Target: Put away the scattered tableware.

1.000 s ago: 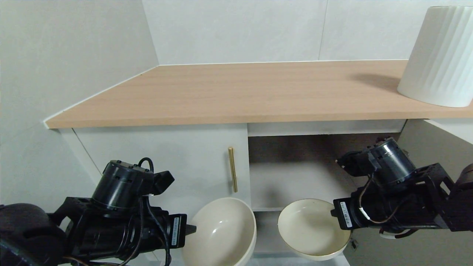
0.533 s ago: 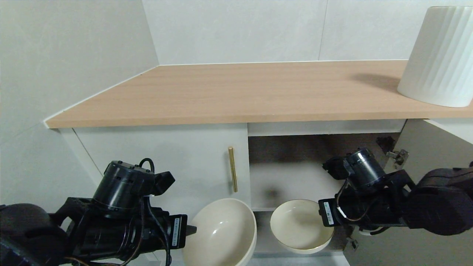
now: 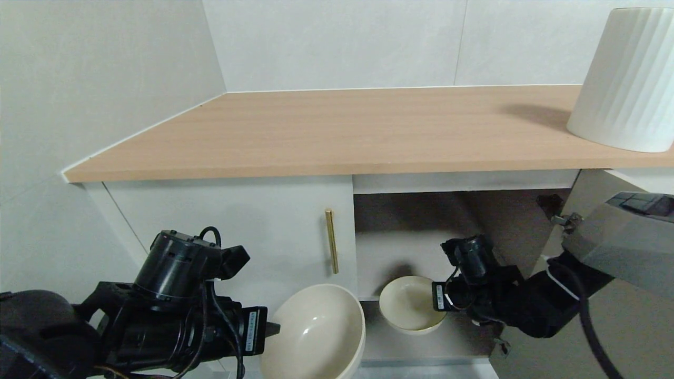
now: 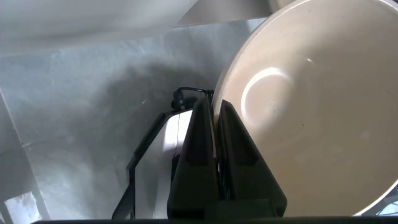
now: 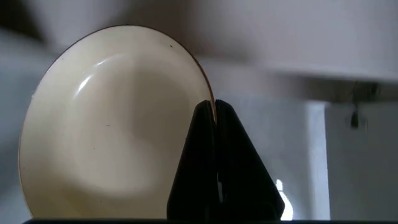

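My left gripper (image 3: 274, 329) is shut on the rim of a large cream bowl (image 3: 316, 331), held low in front of the shut left cabinet door (image 3: 237, 231). The same large cream bowl (image 4: 311, 106) is pinched at its rim by the left gripper (image 4: 216, 112) in the left wrist view. My right gripper (image 3: 439, 295) is shut on the rim of a smaller cream bowl (image 3: 408, 304), held inside the open cabinet compartment (image 3: 421, 247) just above its shelf. Close up, the right gripper (image 5: 213, 112) clamps the smaller bowl (image 5: 112, 118) at its edge.
A wooden countertop (image 3: 342, 131) runs above the cabinet, with a white ribbed container (image 3: 626, 79) at its right end. The left door has a gold handle (image 3: 330, 247). The right door (image 3: 621, 252) stands swung open at the right, its hinge (image 3: 566, 218) showing.
The right arm has pushed forward into the open cabinet, carrying the smaller bowl deeper and slightly left. The left arm and its bowl have stayed still.
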Controlling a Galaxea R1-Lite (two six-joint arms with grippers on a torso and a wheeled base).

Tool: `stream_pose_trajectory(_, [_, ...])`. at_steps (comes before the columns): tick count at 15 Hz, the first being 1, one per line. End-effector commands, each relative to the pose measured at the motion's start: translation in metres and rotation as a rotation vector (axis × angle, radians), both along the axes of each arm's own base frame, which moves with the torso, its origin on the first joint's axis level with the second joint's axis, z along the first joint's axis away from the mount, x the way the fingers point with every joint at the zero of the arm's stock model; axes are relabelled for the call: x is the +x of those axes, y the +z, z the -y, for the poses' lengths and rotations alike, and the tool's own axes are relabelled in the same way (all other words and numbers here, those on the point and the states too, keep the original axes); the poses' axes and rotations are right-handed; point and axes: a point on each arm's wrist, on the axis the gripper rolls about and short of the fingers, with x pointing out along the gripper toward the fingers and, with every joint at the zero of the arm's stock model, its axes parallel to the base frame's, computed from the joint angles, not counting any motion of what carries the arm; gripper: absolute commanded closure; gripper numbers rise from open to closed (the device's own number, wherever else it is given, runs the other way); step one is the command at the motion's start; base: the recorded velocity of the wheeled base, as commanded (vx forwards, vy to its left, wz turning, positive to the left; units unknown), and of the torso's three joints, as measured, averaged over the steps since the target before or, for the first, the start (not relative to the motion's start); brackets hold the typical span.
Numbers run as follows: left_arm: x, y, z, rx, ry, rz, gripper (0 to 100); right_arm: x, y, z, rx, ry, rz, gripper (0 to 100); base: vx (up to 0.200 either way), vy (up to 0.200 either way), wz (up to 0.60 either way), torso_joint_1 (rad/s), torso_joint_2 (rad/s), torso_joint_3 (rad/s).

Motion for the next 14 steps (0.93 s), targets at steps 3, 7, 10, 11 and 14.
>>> stream_pose_trajectory(3, [0.001,-0.003,0.0,0.005,0.001,-0.01,100,0.026,-0.045,0.012,-0.037,-0.11,0.032,100,0.0,0.0,0.0,0.0,0.0,0.0])
stream_pose_trajectory(7, [0.001,-0.003,0.001,0.006,0.001,-0.013,100,0.049,-0.051,0.017,-0.046,-0.228,0.08,100,0.0,0.0,0.0,0.0,0.0,0.0])
stream_pose_trajectory(10, [0.002,-0.004,0.001,0.007,0.001,-0.014,100,0.061,-0.051,0.022,-0.044,-0.264,0.106,100,0.0,0.0,0.0,0.0,0.0,0.0])
stream_pose_trajectory(11, [0.002,-0.003,0.001,0.006,0.001,-0.013,100,0.067,-0.052,0.023,-0.048,-0.287,0.122,100,0.0,0.0,0.0,0.0,0.0,0.0])
stream_pose_trajectory(14, [0.003,-0.006,0.001,0.011,0.0,-0.02,100,0.079,-0.046,0.02,-0.036,-0.3,0.16,100,0.0,0.0,0.0,0.0,0.0,0.0])
